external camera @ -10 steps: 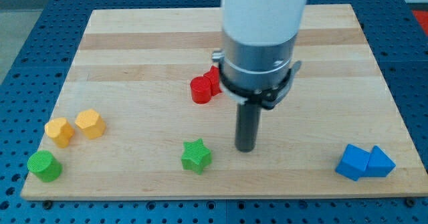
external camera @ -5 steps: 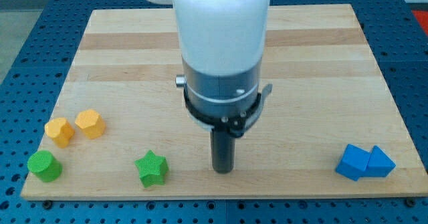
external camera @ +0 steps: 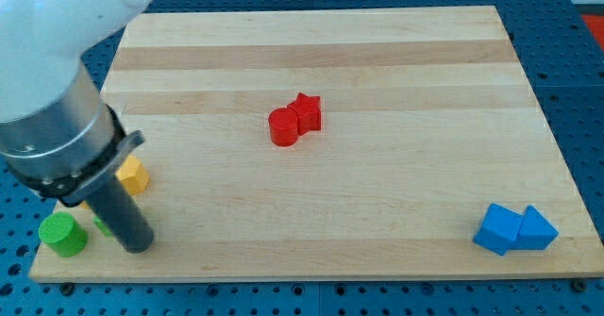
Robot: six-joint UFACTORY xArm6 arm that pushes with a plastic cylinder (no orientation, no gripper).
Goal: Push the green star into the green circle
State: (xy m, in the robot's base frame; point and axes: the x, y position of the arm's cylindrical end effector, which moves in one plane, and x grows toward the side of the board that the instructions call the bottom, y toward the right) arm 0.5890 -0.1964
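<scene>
My tip (external camera: pixel 138 247) is at the view's lower left, near the board's bottom edge. The green circle (external camera: pixel 62 234) stands just to its left, near the board's bottom-left corner. The green star (external camera: pixel 100 225) is mostly hidden behind the rod; only a green sliver shows between the rod and the green circle. I cannot tell whether the star touches the circle.
One yellow block (external camera: pixel 135 175) shows above the tip, right of the arm's body; the other is hidden by the arm. A red circle (external camera: pixel 282 127) and a red star (external camera: pixel 307 112) touch at mid-board. Two blue blocks (external camera: pixel 514 229) touch at the lower right.
The arm has swept left along the board's bottom. The green star has been pushed left from the lower middle to beside the green circle. The red blocks are now uncovered.
</scene>
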